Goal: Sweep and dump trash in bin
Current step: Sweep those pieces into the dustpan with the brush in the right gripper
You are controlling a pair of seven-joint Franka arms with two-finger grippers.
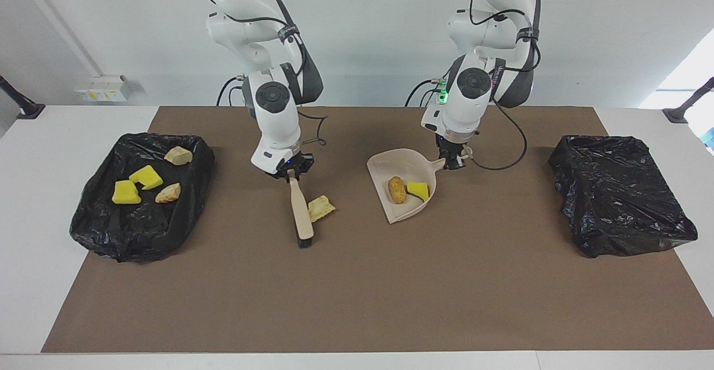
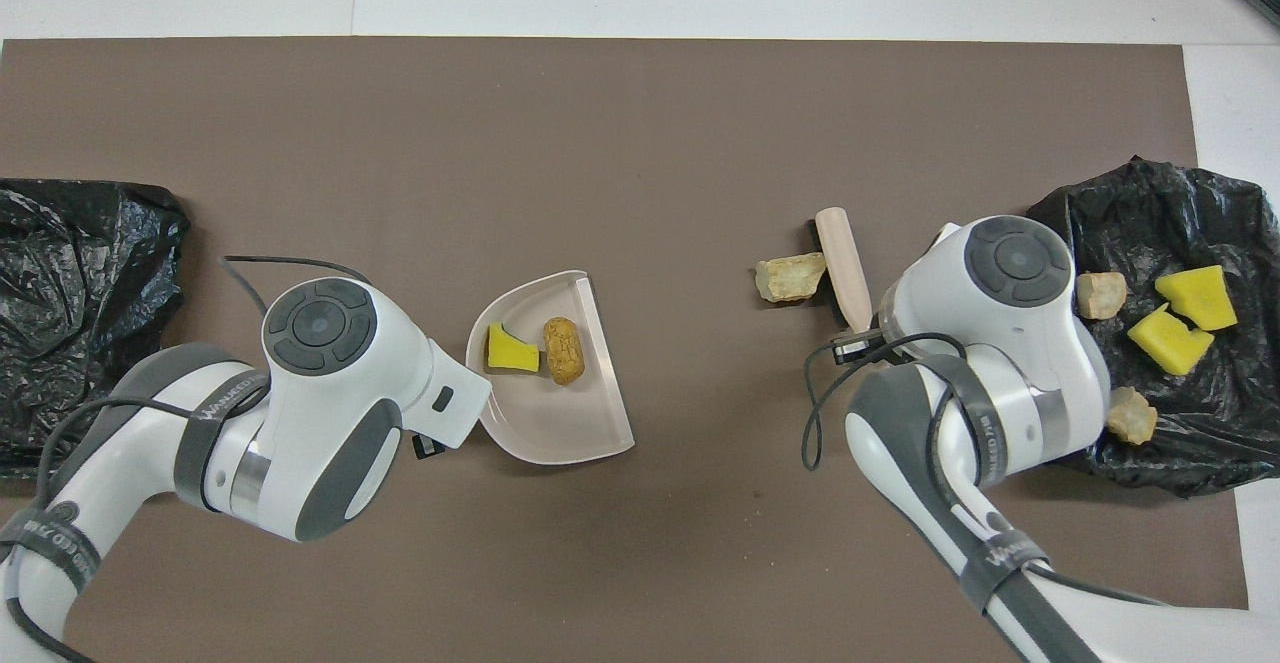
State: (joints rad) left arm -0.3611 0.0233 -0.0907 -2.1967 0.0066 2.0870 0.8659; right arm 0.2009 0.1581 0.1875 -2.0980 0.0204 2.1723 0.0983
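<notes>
My right gripper (image 1: 291, 176) has its fingers clamped tight on the handle end of the beige brush (image 1: 301, 211), which slants down to the brown mat (image 1: 357, 303) on the desk (image 1: 33, 280) with its dark bristles low. The head of the brush touches a beige stone-like chunk (image 1: 321, 207), which lies on the mat on the brush's side toward my left arm's end. My left gripper (image 1: 454, 163) has its fingers closed narrow on the handle of the beige dustpan (image 1: 392, 164), which rests on the mat well apart from the chunk, its open mouth turned toward the brush. In the pan lie a brown bread-like lump (image 1: 396, 189) and, touching it, a yellow sponge bit (image 1: 419, 190) with a dark edge. Toward my right arm's end sits a bin lined with a black bag (image 1: 111, 236), and in it lie four scraps: two yellow sponge bits (image 1: 126, 192) (image 1: 146, 176) touching each other, and two beige stone-like chunks (image 1: 178, 155) (image 1: 168, 193), one nearer to me than the sponges and one beside them. A second bag-lined bin (image 1: 619, 197) sits toward my left arm's end of the desk.
</notes>
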